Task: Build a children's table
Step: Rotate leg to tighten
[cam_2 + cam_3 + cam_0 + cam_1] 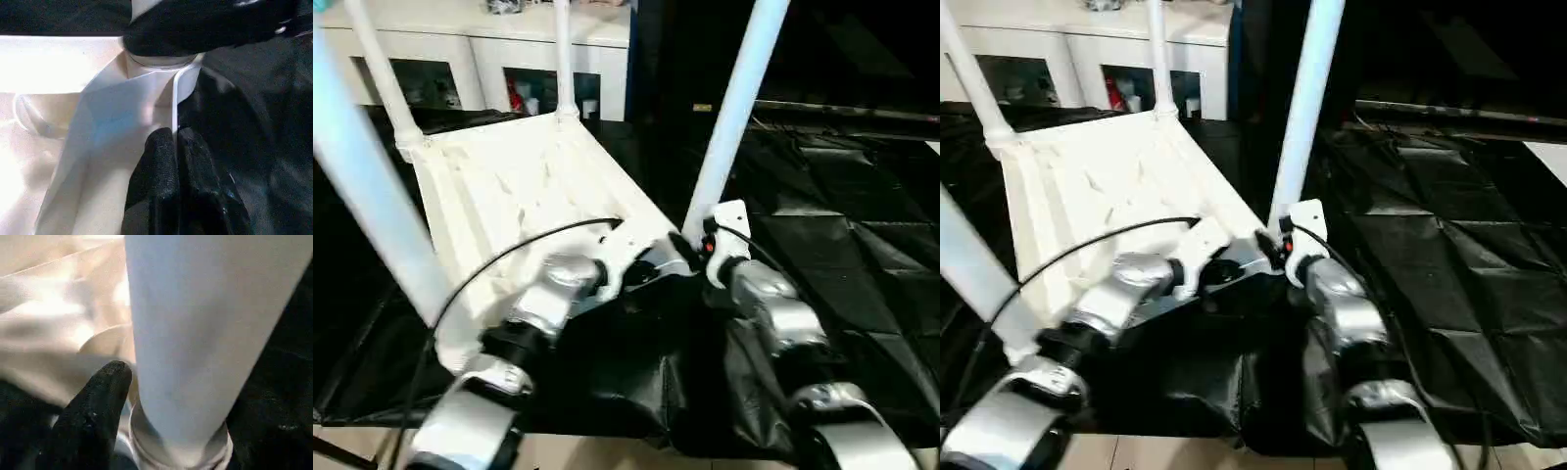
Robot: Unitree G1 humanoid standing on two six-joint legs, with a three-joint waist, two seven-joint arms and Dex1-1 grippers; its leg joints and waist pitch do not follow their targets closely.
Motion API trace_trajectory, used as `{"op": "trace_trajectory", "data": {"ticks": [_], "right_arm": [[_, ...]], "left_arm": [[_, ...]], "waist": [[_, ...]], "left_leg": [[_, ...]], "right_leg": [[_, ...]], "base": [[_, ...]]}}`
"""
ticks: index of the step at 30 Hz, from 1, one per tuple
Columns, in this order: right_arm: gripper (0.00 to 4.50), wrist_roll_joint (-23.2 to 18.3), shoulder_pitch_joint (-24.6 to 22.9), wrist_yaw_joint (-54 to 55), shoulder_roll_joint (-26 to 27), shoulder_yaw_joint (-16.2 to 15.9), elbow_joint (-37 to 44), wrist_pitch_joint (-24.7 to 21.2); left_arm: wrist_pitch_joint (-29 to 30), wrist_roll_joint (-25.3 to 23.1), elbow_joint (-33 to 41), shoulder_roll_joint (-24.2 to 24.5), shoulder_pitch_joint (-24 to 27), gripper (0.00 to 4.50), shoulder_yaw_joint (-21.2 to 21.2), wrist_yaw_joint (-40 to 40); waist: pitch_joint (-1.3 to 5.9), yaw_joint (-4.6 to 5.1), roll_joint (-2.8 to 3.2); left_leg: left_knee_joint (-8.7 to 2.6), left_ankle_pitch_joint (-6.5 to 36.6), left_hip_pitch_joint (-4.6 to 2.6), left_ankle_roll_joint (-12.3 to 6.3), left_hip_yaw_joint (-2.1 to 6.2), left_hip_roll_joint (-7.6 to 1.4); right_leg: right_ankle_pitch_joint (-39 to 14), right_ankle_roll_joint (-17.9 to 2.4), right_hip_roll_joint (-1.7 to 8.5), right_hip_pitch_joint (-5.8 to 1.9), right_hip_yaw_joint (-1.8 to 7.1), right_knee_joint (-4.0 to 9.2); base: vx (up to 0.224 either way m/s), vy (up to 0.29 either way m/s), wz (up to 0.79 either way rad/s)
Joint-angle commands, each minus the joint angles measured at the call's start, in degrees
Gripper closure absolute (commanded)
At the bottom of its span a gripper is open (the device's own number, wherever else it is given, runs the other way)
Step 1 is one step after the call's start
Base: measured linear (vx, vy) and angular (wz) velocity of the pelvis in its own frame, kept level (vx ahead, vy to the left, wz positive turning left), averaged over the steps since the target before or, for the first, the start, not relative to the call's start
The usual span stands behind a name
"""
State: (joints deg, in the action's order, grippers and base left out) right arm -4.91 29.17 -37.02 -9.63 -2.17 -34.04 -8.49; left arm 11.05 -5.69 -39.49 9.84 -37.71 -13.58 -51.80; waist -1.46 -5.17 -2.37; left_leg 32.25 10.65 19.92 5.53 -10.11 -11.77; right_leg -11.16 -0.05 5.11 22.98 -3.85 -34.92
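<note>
Left eye view: The tabletop lies upside down on a black sheet, ribbed underside up. Four legs stand in its corner sockets: far left leg, far right leg, near left leg and near right leg. Both silver forearms reach to the near right corner. A white cabinet stands at the far side.

Right eye view: The left gripper sits at the near right corner of the tabletop. The right gripper sits at the foot of the near right leg, just beside the socket.

Left wrist view: The left gripper is clenched on the thin edge wall of the tabletop, one finger on each side of it, just beside the socket. A black form, likely the right gripper, lies across the leg foot above the socket.

Right wrist view: One finger rests against the foot of the near right leg where it enters the socket. The second finger is hidden, so whether the right gripper is grasping the leg cannot be told.

Handling, as judged: the plastic parts look light, stiff and smooth, so slippery. Hold the tabletop by its edge wall. Hold a leg low, near the socket; a high hold would lever the joint.
</note>
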Motion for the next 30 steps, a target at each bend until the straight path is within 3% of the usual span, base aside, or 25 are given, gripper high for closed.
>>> {"op": "trace_trajectory", "data": {"ticks": [1,4,8,14,19,24,30], "right_arm": [[1.58,-1.79,-1.88,-10.12,1.08,-7.25,1.93,-1.83],[1.58,-3.03,-3.42,-15.9,-2.17,-7.75,5.31,-2.24],[1.58,-4.83,-5.87,-24.61,-7.48,-8.69,10.74,-3.73],[1.58,-5.89,-7.24,-30.81,-11.01,-9.72,13.67,-4.77],[1.91,-5.56,-7.46,-31.72,-11.29,-10.86,14.09,-5.13],[2.26,-4.71,-7.72,-32.32,-11.46,-12.35,14.51,-5.41],[2.43,-3.87,-7.01,-27.1,-9.52,-10.58,11.55,-4.44]], "left_arm": [[-1.54,1.6,1.3,-0.47,0.55,4.5,-2.23,-4.06],[-1.98,2.68,3.22,2.01,1.64,4.5,-2.99,-9.82],[-0.77,6.13,8.17,6.17,4.23,4.5,-3.86,-19.95],[1.39,8.03,11.73,8.91,6.07,4.5,-4.0,-25.34],[2.16,8.37,13.07,9.57,6.77,4.5,-4.16,-26.49],[2.4,8.06,13.36,9.54,6.98,4.5,-4.12,-26.03],[1.14,4.92,9.36,7.81,5.23,4.5,-2.85,-17.36]], "waist": [[2.13,-0.22,-0.37],[2.07,-0.32,-0.27],[2.13,-0.42,-0.3],[2.1,-1.11,-0.3],[2.06,-1.3,-0.43],[2.13,-1.3,-0.49],[1.97,-1.21,-0.51]], "left_leg": [[-3.86,12.03,0.47,-3.37,0.21,-1.42],[-3.87,12.95,0.32,-3.2,0.17,-1.52],[-3.78,11.73,0.32,-3.84,0.14,-1.61],[-3.58,10.38,0.08,-4.08,-0.09,-1.76],[-3.7,11.45,0.09,-2.75,0.0,-1.66],[-3.57,9.9,0.16,-2.91,0.0,-1.6],[-3.62,11.33,0.16,-2.43,-0.02,-1.51]], "right_leg": [[-11.42,-9.84,3.05,-2.78,2.5,4.63],[-12.11,-10.48,3.13,-2.71,2.52,4.67],[-9.07,-11.57,3.09,-2.81,2.56,4.31],[-6.12,-13.47,3.02,-2.8,2.49,3.83],[-10.02,-12.08,3.18,-2.79,2.55,4.16],[-7.93,-12.17,3.08,-2.85,2.53,3.88],[-10.71,-11.55,3.09,-2.73,2.55,4.24]], "base": [[0.0,0.0,0.0],[0.0,0.0,0.0],[0.0,0.0,0.0],[0.0,0.0,0.0],[0.0,0.0,0.0],[0.0,0.0,0.0],[0.0,0.0,0.0]]}}
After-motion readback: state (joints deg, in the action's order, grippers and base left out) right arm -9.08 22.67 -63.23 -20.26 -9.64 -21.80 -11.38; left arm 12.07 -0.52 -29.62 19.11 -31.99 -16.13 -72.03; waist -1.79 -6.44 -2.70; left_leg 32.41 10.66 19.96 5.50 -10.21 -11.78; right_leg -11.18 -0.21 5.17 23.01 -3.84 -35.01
